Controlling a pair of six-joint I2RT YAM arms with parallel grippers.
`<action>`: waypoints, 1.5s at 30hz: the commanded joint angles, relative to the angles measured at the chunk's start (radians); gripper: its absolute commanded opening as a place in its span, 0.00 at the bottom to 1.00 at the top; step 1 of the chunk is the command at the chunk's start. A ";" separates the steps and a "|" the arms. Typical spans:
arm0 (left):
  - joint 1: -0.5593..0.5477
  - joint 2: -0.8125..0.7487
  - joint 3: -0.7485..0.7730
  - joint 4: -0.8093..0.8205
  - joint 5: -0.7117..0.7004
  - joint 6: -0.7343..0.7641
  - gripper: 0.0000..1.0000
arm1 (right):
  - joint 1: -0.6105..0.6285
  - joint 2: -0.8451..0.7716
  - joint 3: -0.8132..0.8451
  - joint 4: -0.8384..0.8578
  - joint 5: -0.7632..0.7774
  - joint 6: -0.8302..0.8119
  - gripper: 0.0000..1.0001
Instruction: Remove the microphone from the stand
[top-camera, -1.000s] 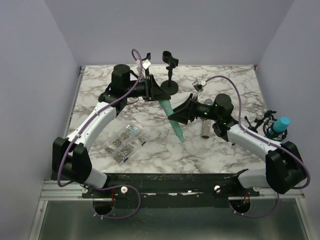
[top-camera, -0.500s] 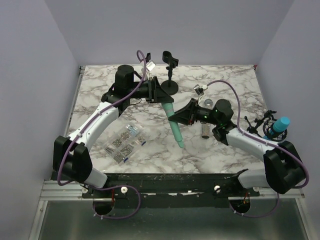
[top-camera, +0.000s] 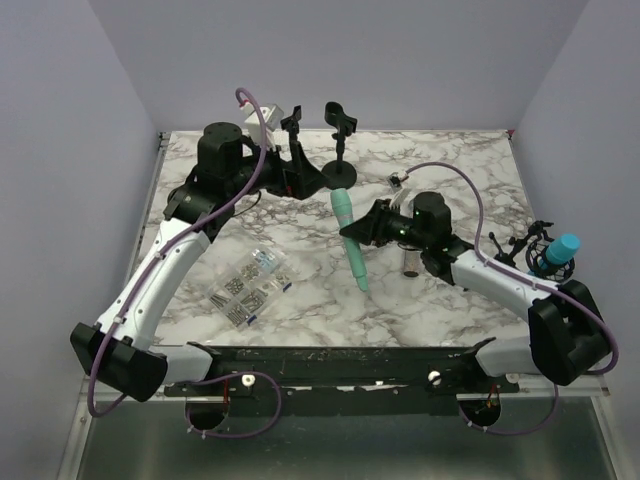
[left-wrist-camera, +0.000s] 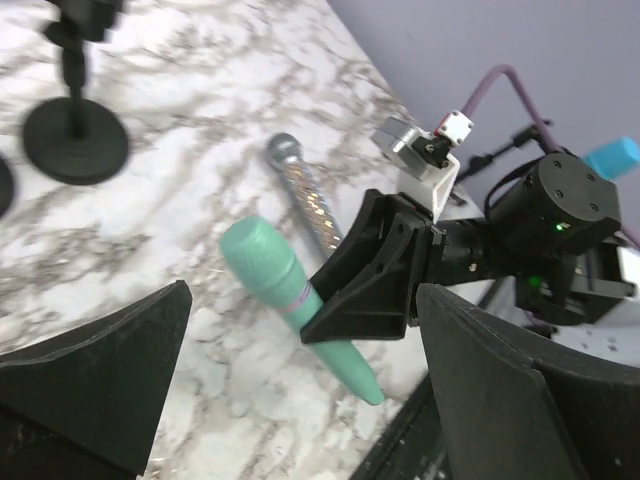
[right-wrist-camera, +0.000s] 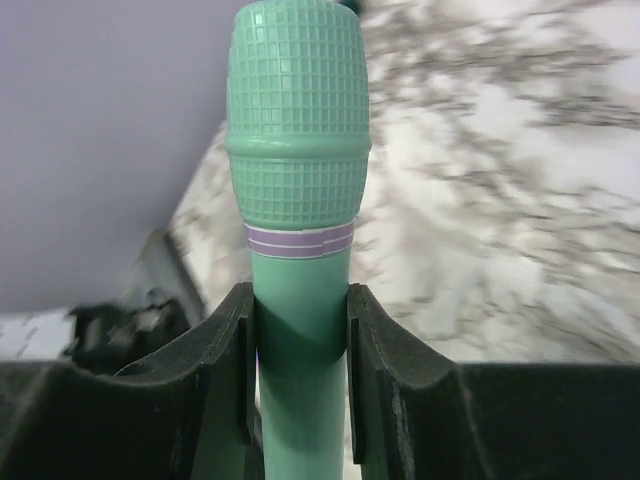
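The green microphone (top-camera: 348, 236) hangs tilted over the middle of the table, head toward the back. My right gripper (top-camera: 364, 232) is shut on its handle just below the purple band (right-wrist-camera: 298, 240), with a finger (right-wrist-camera: 228, 350) on either side of it. The microphone (left-wrist-camera: 272, 272) and the right gripper (left-wrist-camera: 375, 280) both show in the left wrist view. My left gripper (top-camera: 300, 176) is open and empty at the back left, apart from the microphone. A black stand (top-camera: 340, 150) with an empty clip rises at the back centre. A second clip (top-camera: 292, 123) shows just left of it.
A silver microphone (top-camera: 410, 258) lies on the marble under the right arm. A clear box of small metal parts (top-camera: 250, 284) lies at the front left. A blue-headed microphone (top-camera: 563, 248) sits in a black holder at the right edge.
My left gripper has opened, let go of the green microphone and drawn back to the left. The right gripper has shut on the microphone and now carries it alone.
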 joint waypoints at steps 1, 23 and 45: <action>0.012 -0.047 0.009 -0.105 -0.302 0.066 0.98 | 0.001 0.053 0.133 -0.427 0.531 -0.092 0.01; 0.025 -0.053 -0.034 -0.048 -0.264 0.018 0.98 | 0.002 0.435 0.428 -0.755 1.102 -0.165 0.01; 0.027 -0.036 -0.035 -0.039 -0.222 -0.002 0.99 | 0.002 0.507 0.470 -0.758 1.062 -0.203 0.43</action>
